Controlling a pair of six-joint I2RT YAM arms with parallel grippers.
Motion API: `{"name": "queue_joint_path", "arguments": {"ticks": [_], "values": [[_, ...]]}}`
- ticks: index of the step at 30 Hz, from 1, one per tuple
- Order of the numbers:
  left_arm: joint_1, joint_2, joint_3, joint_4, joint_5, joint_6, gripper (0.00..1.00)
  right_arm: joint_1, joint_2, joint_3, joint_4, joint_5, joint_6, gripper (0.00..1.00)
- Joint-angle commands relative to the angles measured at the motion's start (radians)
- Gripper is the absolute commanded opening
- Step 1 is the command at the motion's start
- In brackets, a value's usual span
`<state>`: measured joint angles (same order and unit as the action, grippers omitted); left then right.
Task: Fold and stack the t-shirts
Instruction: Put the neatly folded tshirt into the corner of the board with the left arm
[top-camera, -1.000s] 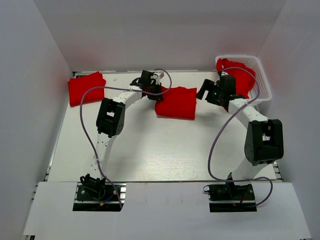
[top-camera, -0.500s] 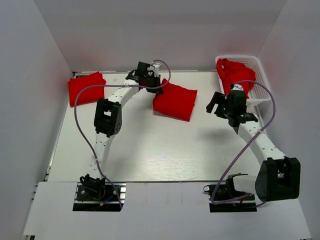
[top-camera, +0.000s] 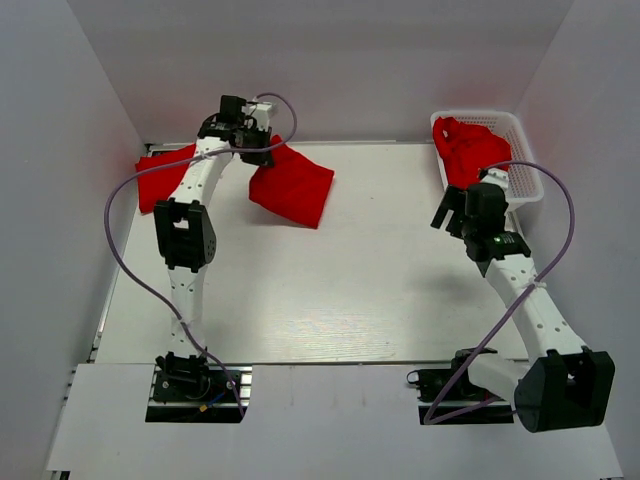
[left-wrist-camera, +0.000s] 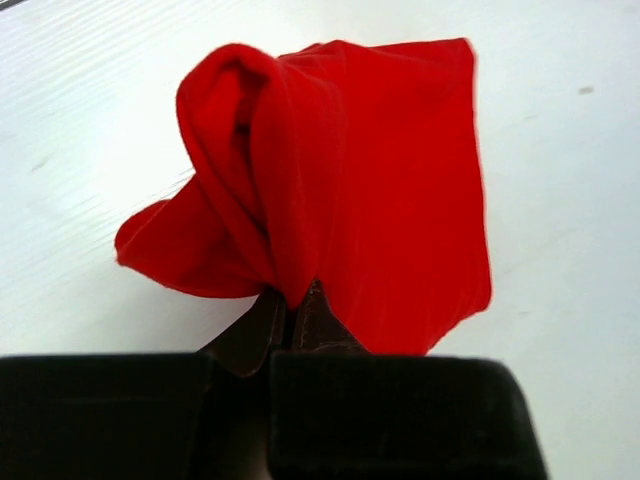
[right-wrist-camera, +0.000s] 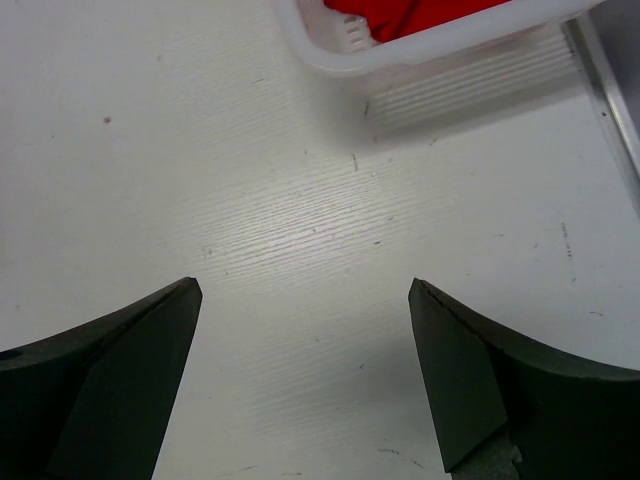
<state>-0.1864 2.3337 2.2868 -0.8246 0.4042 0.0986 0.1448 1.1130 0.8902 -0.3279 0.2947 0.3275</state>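
Top view: one folded t-shirt (top-camera: 160, 180) lies at the tabletop's (top-camera: 330, 290) far-left corner. A second folded t-shirt (top-camera: 298, 190) sits near it, slanting far-left to near-right. Crumpled t-shirts (top-camera: 468, 150) fill the basket (top-camera: 525, 175), so the task looks about midway.

Left wrist: the left hand (left-wrist-camera: 293, 315) is pinched on the second shirt's bunched corner.

Right wrist: the right hand (right-wrist-camera: 303, 295) is spread wide and holds nothing.

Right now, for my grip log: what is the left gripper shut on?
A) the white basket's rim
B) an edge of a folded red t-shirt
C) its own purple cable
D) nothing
B: in the left wrist view the left gripper, fingers closed, pinches a bunched edge of the red t-shirt.
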Motion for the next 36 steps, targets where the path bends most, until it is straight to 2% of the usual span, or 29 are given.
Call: {"name": "queue_joint_path", "arguments": {"ticks": [1, 5, 9, 22, 36], "values": [[0.039, -0.089, 0.042, -0.074, -0.094, 0.081, 0.0, -0.005, -0.048, 0.056, -0.023, 0.118, -0.019, 0.9], [0.105, -0.102, 0.03, -0.074, -0.134, 0.131, 0.0, -0.004, -0.059, 0.055, -0.022, 0.133, -0.01, 0.9], [0.16, -0.076, 0.111, -0.102, -0.168, 0.165, 0.0, -0.002, -0.059, 0.056, -0.023, 0.133, 0.005, 0.9], [0.31, -0.174, 0.08, -0.03, -0.177, 0.231, 0.0, -0.002, -0.001, 0.147, -0.055, 0.103, -0.016, 0.9], [0.429, -0.192, 0.128, 0.025, -0.013, 0.24, 0.0, -0.001, -0.027, 0.158, -0.033, 0.123, -0.018, 0.9]]}}
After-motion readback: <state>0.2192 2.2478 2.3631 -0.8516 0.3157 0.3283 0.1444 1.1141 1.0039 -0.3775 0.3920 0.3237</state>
